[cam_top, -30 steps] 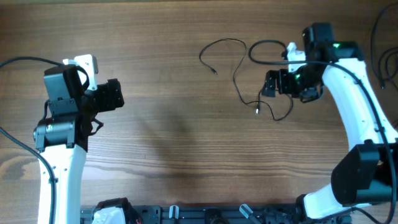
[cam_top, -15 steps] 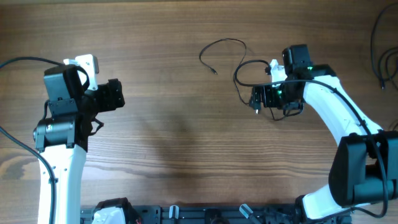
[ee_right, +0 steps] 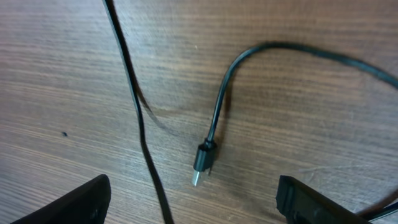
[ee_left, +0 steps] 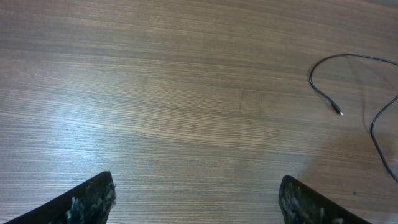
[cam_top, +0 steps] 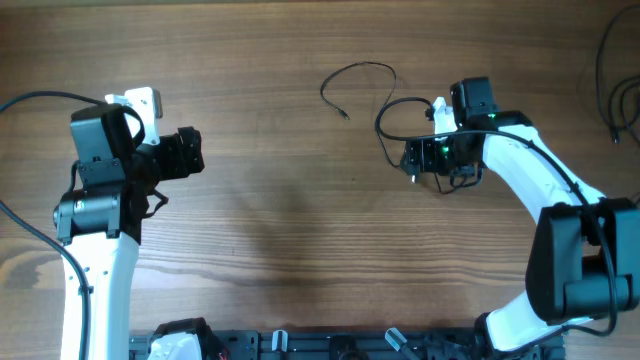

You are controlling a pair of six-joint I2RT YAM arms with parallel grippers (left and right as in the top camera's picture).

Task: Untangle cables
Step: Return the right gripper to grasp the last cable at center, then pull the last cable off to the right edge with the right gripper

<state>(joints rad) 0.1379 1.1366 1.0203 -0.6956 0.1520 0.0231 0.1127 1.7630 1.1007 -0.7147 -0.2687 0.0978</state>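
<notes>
Thin black cables [cam_top: 358, 66] lie in loose curves on the wooden table, at the back and right of centre. One end [cam_top: 344, 116] points left of the rest. My right gripper [cam_top: 409, 160] hangs over their lower part, open. In the right wrist view a cable plug [ee_right: 202, 163] with a metal tip lies on the wood between the fingers, untouched, and another strand [ee_right: 138, 118] crosses beside it; my right gripper [ee_right: 193, 208] holds nothing. My left gripper [cam_top: 198, 155] is open far to the left; in its own view, open [ee_left: 196, 202], a cable end [ee_left: 337, 112] shows far off.
More black wires [cam_top: 612, 80] hang at the table's right edge. A thicker black lead [cam_top: 400, 104] loops off the right wrist, and a dark equipment rack [cam_top: 300, 346] runs along the front edge. The left arm's own cable [cam_top: 30, 98] trails off to the left.
My right arm has moved left and down over the cable plug, its wrist lead moving with it, and its jaws have narrowed a little. The left arm has stayed put.
</notes>
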